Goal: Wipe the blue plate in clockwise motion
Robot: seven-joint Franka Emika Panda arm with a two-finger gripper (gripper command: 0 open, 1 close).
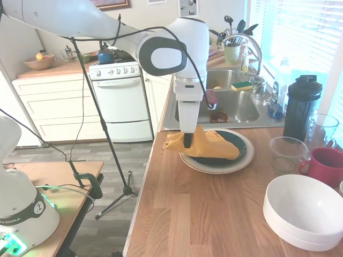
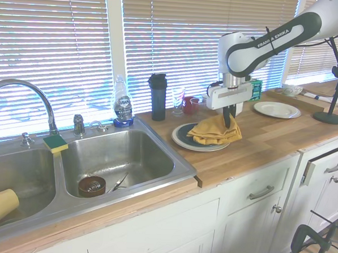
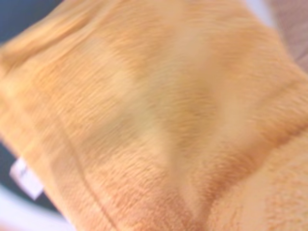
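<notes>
The blue plate point(image 1: 239, 143) point(image 2: 184, 137) lies on a larger cream plate point(image 1: 211, 166) point(image 2: 177, 140) on the wooden counter, just in front of the sink. An orange-yellow cloth point(image 1: 209, 144) point(image 2: 214, 132) is draped over its left part and hangs past the rim. My gripper point(image 1: 188, 141) point(image 2: 230, 122) comes straight down and is shut on the cloth, which bunches up around the fingers. The wrist view is filled by the blurred cloth point(image 3: 159, 120), with a dark sliver of blue plate point(image 3: 19, 14) at one corner.
Right of the plates stand a clear glass bowl point(image 1: 286, 153), a red mug point(image 1: 327, 165), a black shaker bottle point(image 1: 301, 107) and stacked white bowls point(image 1: 303, 211). The steel sink point(image 1: 236, 107) lies behind. Another white plate point(image 2: 276, 109) sits further along the counter.
</notes>
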